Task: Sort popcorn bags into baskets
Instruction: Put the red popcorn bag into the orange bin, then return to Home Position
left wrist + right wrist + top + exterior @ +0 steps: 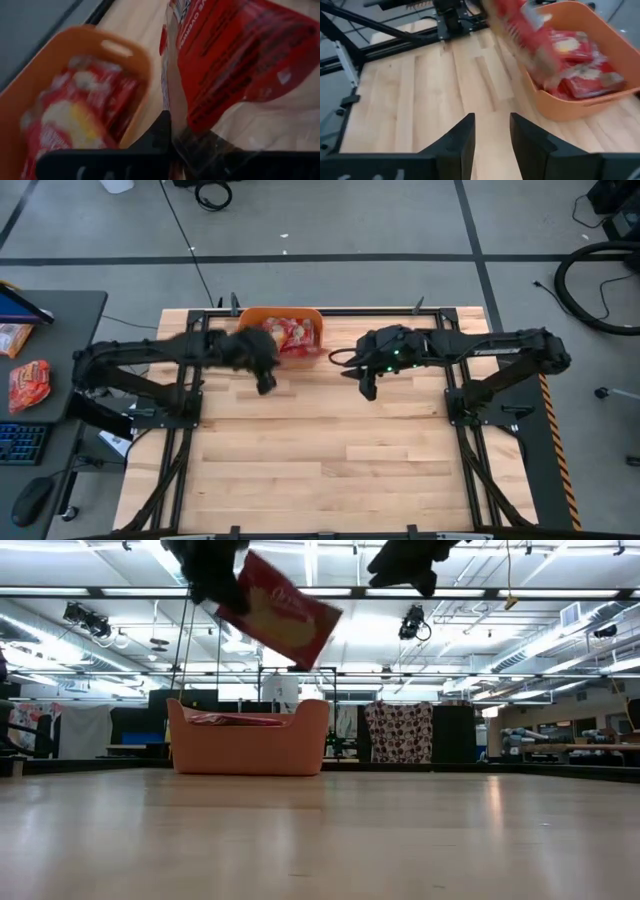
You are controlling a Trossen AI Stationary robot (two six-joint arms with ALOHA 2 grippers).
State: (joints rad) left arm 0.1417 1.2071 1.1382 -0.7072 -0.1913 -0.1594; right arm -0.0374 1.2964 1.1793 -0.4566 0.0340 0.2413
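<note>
We are carrying one popcorn bag (288,612) in the left gripper (264,376), whose fingers are pinching the packet by one edge so that it is hanging tilted, high above the table (330,460) and just beside the orange basket (248,748). Holding it by the edge is leaving the flat body free to drop in cleanly, we judge. The basket is sitting at the table's far edge, already holding several red bags (580,70) piled inside. In the high view the left gripper is hovering at the basket's near-left corner, so the packet looks nearly over the rim but not yet inside.

The right gripper (491,137) is waiting at the basket's right side, raised off the wood, its fingers spread a little and holding nothing.

Around the basket the boards are bare, giving open room on the near side for either arm to swing. The frame rail (330,311) runs just behind the basket, so the approach should be coming from the near side, over the rim.
</note>
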